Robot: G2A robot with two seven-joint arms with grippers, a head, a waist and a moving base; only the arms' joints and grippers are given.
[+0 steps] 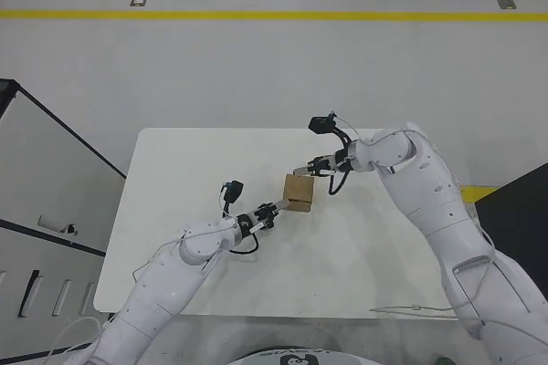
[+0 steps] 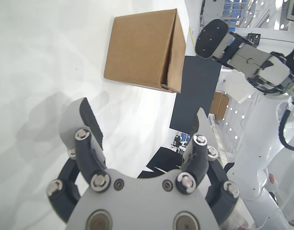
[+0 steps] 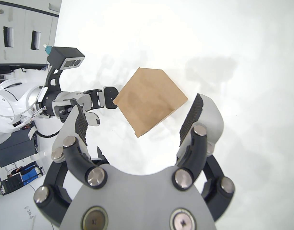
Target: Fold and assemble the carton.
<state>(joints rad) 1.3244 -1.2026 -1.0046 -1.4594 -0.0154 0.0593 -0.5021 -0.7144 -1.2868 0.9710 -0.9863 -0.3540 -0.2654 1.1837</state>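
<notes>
A white table (image 1: 164,228) stands on the pale floor (image 1: 256,73). A grey cabinet (image 1: 27,182) is beside it, and a yellow line (image 1: 256,15) runs beyond.

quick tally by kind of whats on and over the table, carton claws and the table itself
carton: 1
claw: 2 (left claw, right claw, both open)
table: 1
total: 4
</notes>
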